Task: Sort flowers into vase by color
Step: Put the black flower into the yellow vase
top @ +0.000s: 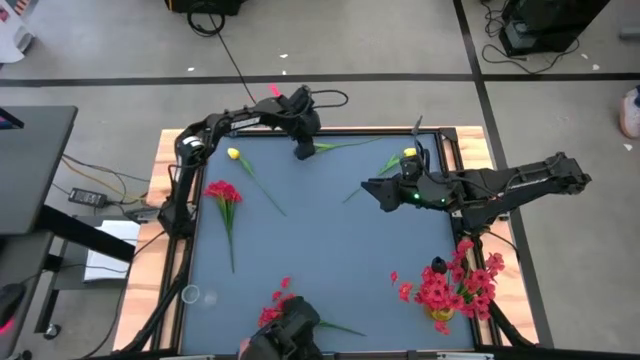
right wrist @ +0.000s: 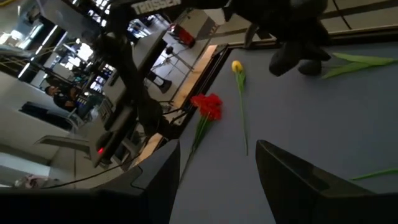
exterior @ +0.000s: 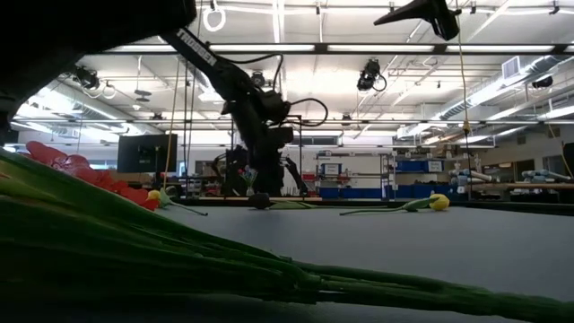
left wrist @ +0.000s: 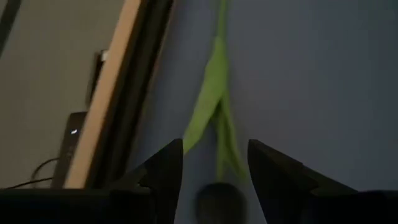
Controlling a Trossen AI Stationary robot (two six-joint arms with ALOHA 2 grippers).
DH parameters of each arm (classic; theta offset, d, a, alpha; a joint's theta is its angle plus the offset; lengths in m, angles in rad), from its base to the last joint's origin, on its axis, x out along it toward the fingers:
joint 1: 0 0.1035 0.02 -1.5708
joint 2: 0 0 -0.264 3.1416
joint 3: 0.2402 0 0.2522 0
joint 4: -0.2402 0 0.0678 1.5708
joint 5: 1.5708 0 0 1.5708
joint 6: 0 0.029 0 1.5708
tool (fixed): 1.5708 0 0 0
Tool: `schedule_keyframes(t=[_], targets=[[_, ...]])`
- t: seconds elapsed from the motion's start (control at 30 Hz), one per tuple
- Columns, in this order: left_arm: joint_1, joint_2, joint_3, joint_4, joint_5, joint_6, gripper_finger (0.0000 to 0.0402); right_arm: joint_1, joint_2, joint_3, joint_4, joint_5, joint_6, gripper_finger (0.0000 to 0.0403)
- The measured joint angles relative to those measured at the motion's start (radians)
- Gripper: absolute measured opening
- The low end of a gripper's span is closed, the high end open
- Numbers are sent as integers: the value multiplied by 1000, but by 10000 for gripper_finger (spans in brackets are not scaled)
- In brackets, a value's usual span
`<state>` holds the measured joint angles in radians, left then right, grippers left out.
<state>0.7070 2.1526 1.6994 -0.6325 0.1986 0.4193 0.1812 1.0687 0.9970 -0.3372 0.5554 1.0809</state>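
The left gripper [top: 304, 150] is down at the far edge of the table [top: 330, 250], right over the dark bud [left wrist: 214, 198]. Its two fingers [left wrist: 163, 171] stand a little apart, one on each side of the bud, and its green stalk [left wrist: 214, 93] runs straight out ahead between them. The fingers do not look pressed on it yet, so I think the gripper is lined up this way to pinch the flower just by its head.

Just to the left of that gripper lies a yellow tulip [top: 234, 154], its stalk pointing away toward the middle of the table. A bit nearer than that lies a bunch of red blossoms [top: 222, 192]. Both rest flat, ready to be picked up.

At the near edge, another red bunch [top: 275, 305] lies right by the low camera.

The right gripper [top: 372, 188] hangs above the table, well to the right of the left one. Its fingers [right wrist: 292, 177] are about half open and hold nothing. It seems to be waiting. Just behind it lies a second yellow tulip [top: 409, 153].

Near the right arm's base stands a vase [top: 441, 318] packed with red flowers [top: 460, 285]. That looks like the red home. The yellow ones and the bud are not sorted yet.
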Motion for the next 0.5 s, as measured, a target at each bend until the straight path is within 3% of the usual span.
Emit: schedule_keyframes(t=[0.27, 0.5], targets=[[1, 64, 19, -49, -15, 32, 182, 2, 0, 0, -2, 1, -11, 217], [-4, 88, 19, -59, -58, 76, 149, -1, 0, 0, -3, 1, -37, 217]])
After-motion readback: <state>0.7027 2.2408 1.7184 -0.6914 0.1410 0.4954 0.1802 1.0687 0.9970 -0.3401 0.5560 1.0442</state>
